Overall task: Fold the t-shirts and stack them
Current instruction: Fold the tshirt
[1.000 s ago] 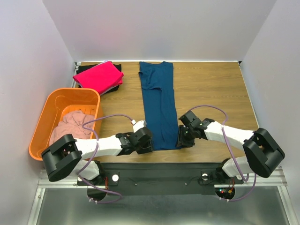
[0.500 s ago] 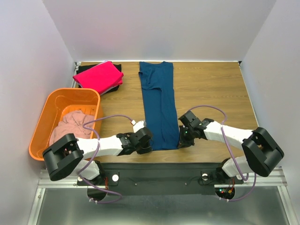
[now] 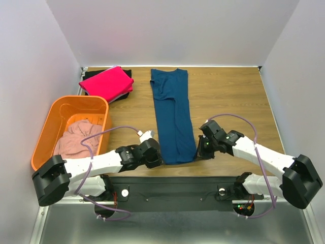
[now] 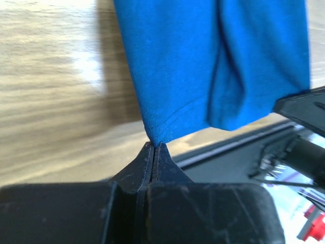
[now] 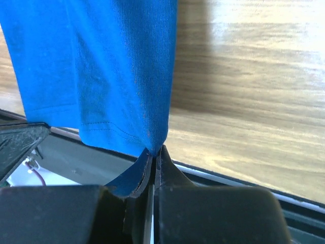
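At the far left, an orange basket point(image 3: 44, 133) hangs partly over the table point(image 3: 228, 96) edge and holds the crumpled pale pink t-shirt point(image 3: 76, 138). Behind it, at the far left corner, the bright pink t-shirt point(image 3: 105, 81) lies folded on top of the black t-shirt point(image 3: 127, 93). The navy blue t-shirt point(image 3: 172, 117) lies in a long narrow strip down the middle of the table, collar at the far end and hem at the near edge. The left gripper point(image 4: 154, 147) has its jaws clenched on the hem's near left corner. The right gripper point(image 5: 154, 152) has its jaws clenched on the near right corner, with a fold of cloth pinched between them.
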Robot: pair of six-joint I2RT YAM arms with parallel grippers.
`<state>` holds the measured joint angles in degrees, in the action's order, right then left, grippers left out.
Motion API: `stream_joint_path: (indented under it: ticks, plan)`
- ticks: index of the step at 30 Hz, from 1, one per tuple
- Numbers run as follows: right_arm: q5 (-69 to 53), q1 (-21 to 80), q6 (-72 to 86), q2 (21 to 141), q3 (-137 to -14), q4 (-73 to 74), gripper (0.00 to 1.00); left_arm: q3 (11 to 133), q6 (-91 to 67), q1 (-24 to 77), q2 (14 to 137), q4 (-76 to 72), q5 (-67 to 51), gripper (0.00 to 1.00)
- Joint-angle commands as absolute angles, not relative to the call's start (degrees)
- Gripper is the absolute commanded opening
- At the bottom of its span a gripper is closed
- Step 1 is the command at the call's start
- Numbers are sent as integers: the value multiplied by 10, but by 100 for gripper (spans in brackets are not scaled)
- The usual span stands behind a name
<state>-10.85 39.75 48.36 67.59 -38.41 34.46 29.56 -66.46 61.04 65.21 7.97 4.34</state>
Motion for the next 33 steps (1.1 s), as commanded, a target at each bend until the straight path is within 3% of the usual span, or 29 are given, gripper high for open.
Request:
stream_joint_path:
  ticks: [1,9,14,23,33]
  plan:
    - [-110,402,493,666,-409,378,0,307,-682,614,627,112,43,0]
    - [-52,402,468,716,-549,408,0,376,-665,582,603,156,92,0]
    - [-14,402,430,785,-612,409,1,417,-592,496,629,117,58,0]
    - [58,354,358,909,-728,404,0,525,-439,368,763,120,26,0]
    - [36,276,294,1093,-915,392,0,688,-336,275,935,126,-38,0]
